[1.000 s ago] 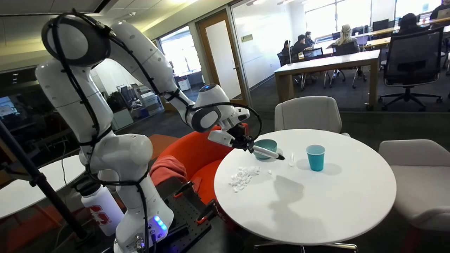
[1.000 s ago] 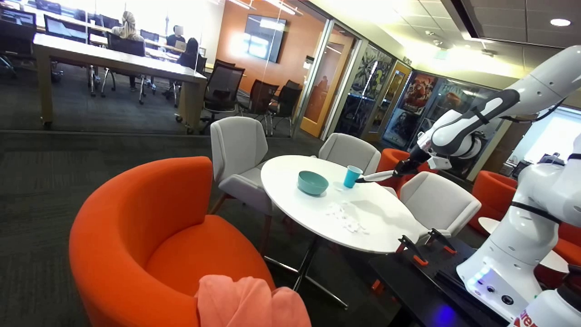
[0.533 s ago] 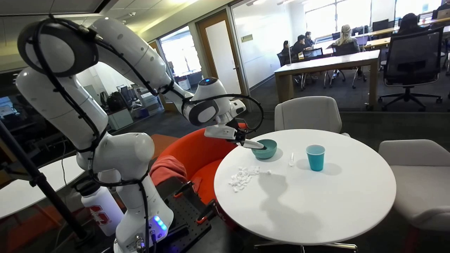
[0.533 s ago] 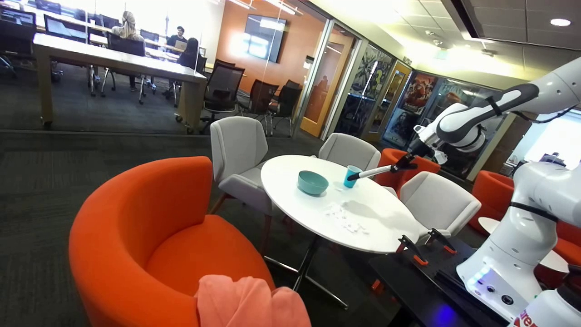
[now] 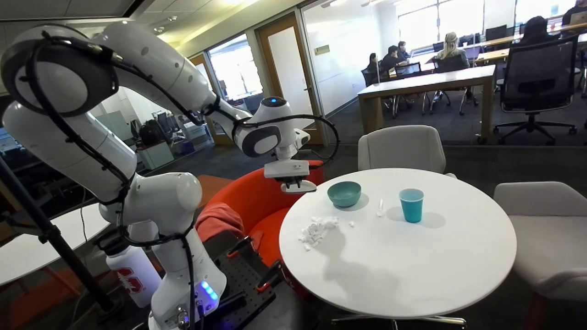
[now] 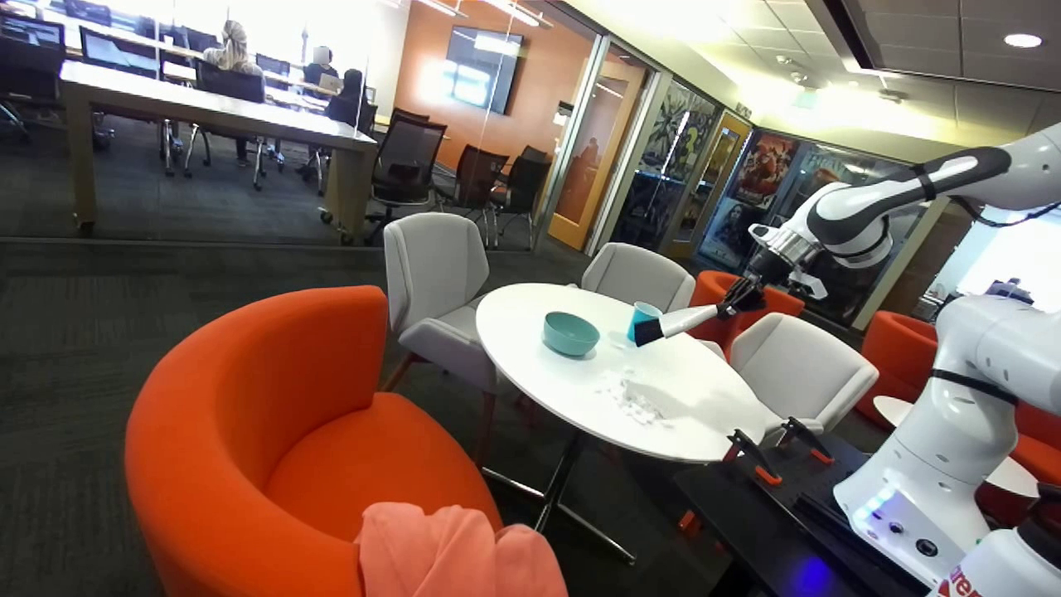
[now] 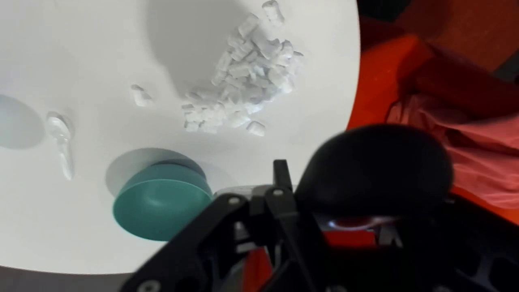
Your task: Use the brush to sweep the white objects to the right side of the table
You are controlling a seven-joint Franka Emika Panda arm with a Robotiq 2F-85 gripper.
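Small hand brush (image 6: 678, 322): short, smooth, pale handle (image 6: 691, 318) widening twd a broad, flat, blk bristle head (image 6: 648, 332). It's held in the air above the large round table w/ smooth white top (image 5: 435, 266), sloping down to the bristles in an exterior view. Black two-fingered gripper (image 6: 726, 310) is clamped on the handle end. Tiny white bits (image 7: 251, 77), stubby & uneven, lie on the table in a loose heap nr the rim, w/ 1 lone pc (image 7: 140, 96) btwn heap & pale translucent spoon (image 7: 61, 140). Spoon's btwn round teal bowl (image 5: 344, 200) & upright blue tapered cup (image 5: 411, 207). In wrist view a grey shadow (image 7: 190, 44) falls just beside the heap.
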